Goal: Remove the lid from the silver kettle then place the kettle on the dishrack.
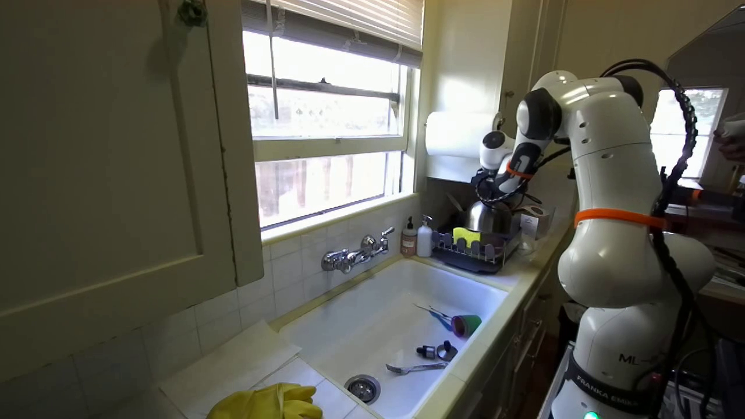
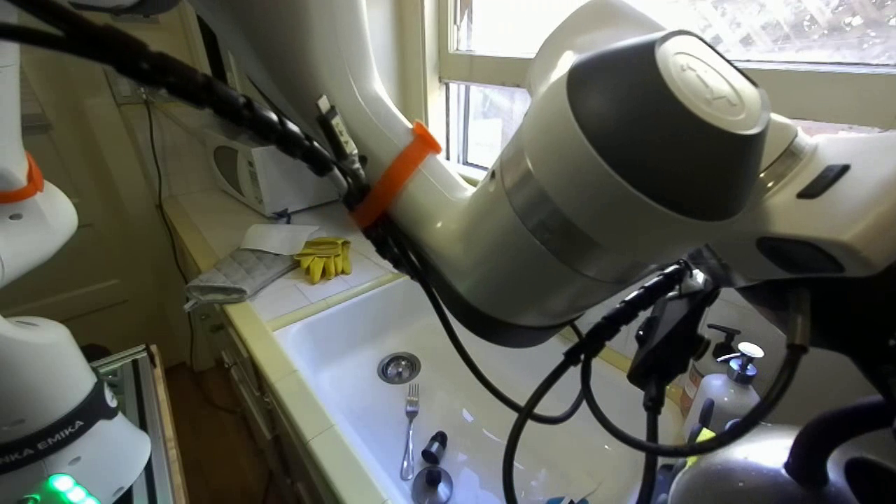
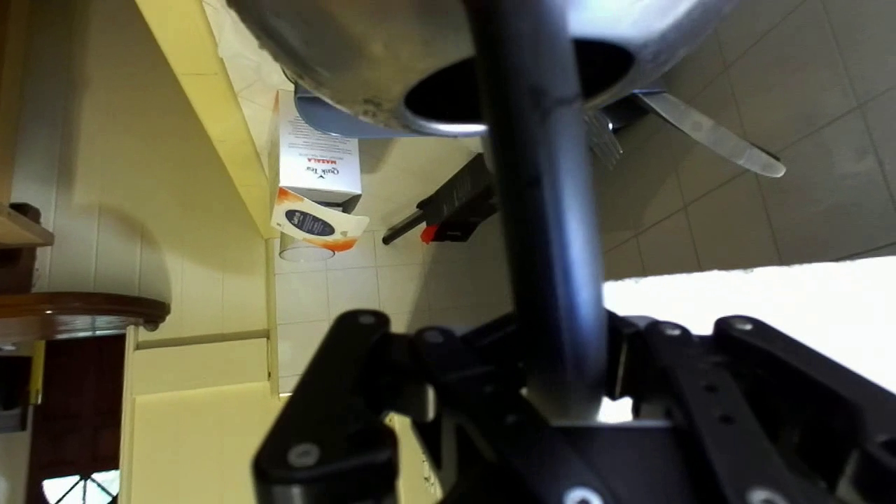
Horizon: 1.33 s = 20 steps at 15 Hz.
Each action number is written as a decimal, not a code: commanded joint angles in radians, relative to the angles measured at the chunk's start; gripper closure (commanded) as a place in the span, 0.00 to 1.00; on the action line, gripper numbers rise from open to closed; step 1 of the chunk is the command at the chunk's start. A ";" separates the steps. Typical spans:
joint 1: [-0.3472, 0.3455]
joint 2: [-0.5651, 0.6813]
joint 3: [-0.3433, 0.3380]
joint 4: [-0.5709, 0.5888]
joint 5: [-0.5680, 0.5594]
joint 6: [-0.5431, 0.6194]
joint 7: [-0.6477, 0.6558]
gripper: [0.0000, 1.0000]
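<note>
Pointing its opening (image 3: 448, 92) upward, the silver kettle (image 1: 488, 219) looks roughly level.

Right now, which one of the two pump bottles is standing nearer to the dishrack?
The white pump bottle, next to the dishrack. The brownish pump bottle stands farther from the rack, on the side toward the tap.

Free room above sink (image 1: 372, 314), faucet (image 1: 349, 259) jutting alongside, bottles (image 1: 424, 240) beside dishrack (image 1: 464, 261)
</note>
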 commanded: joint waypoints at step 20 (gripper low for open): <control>0.017 0.140 0.027 0.077 0.006 -0.094 -0.109 1.00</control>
